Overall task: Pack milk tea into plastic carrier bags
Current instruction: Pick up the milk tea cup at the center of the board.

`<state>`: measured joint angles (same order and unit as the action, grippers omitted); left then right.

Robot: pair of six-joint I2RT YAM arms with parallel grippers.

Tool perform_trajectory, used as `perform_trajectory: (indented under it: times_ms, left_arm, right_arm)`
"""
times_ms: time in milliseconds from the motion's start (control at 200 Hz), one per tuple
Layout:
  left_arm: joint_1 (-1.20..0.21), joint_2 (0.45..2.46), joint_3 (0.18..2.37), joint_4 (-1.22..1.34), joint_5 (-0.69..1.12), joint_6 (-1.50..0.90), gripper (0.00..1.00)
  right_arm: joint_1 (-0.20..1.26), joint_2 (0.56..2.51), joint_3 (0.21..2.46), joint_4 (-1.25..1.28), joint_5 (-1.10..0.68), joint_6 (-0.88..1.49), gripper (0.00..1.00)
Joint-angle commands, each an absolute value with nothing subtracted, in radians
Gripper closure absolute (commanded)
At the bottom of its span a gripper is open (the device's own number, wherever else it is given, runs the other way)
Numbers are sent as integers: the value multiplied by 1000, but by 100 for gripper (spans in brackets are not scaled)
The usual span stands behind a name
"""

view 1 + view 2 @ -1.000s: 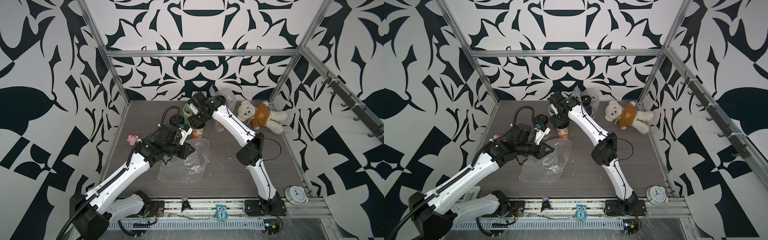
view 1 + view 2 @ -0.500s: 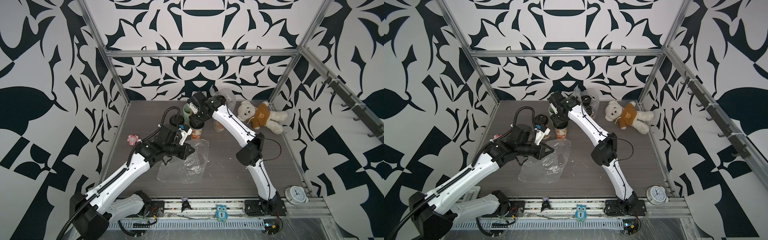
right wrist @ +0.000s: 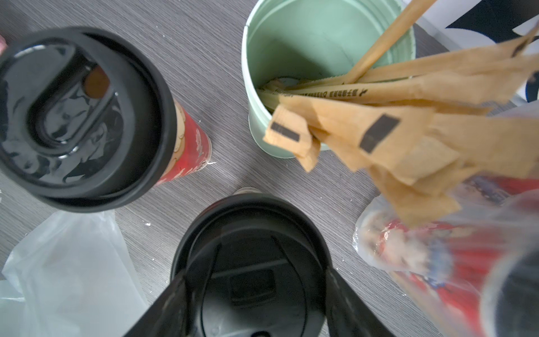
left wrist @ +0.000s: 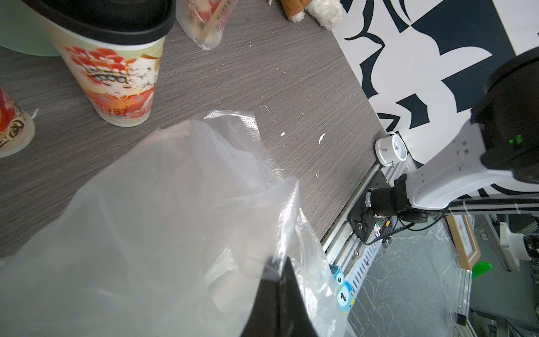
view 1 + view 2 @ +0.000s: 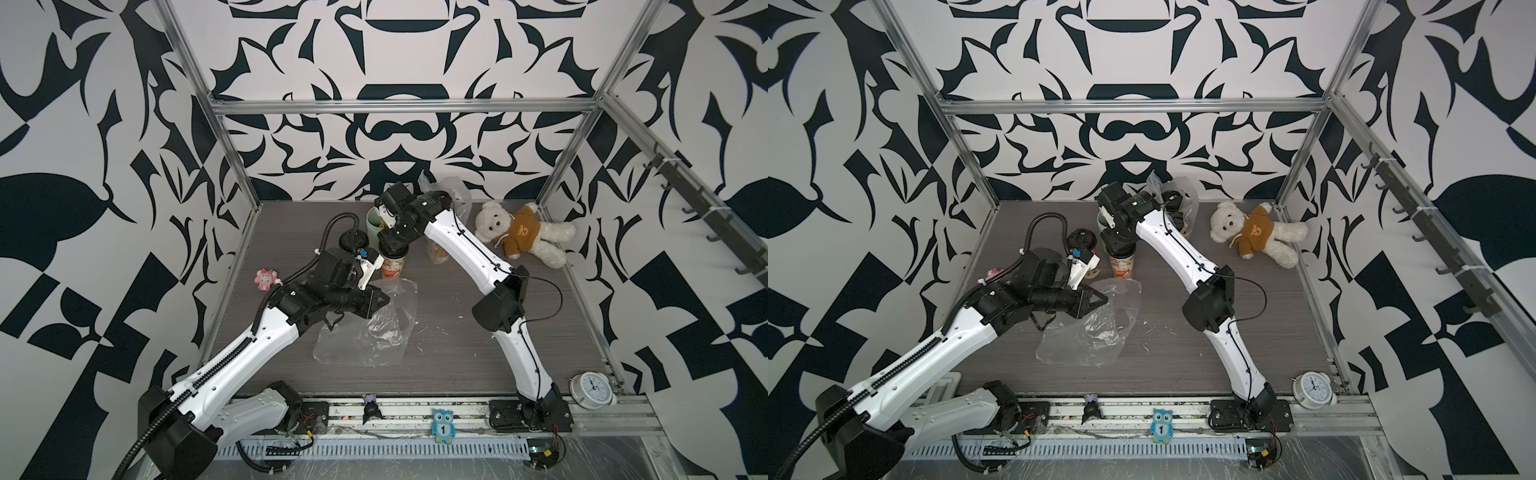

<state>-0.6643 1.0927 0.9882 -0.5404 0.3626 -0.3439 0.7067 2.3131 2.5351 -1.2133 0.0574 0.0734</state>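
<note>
Right wrist view: right jaws squeeze lid of cream cup [image 3: 248, 248] standing on tabletop [image 3: 227, 87]. Left jaws pinched shut on clear bag [image 4: 145, 218].

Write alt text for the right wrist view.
The right gripper grips a black-lidded milk tea cup from above. Around it are a red lidded cup, a mint-green cup of paper-wrapped straws, a bagged cup and part of a clear bag.
</note>
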Motion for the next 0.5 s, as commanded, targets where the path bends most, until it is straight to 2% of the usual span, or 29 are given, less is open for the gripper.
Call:
perform_trajectory:
  times_ms: [0,495]
  left_arm:
    - [-658,1080,966,-513,369,-360,100]
    - [-657,1098,960,-438,344,-412,100]
  right_arm:
    - [710,2210,2562,-1239,74,54,47]
    - [710,2061,2570,-1291,98,29,52]
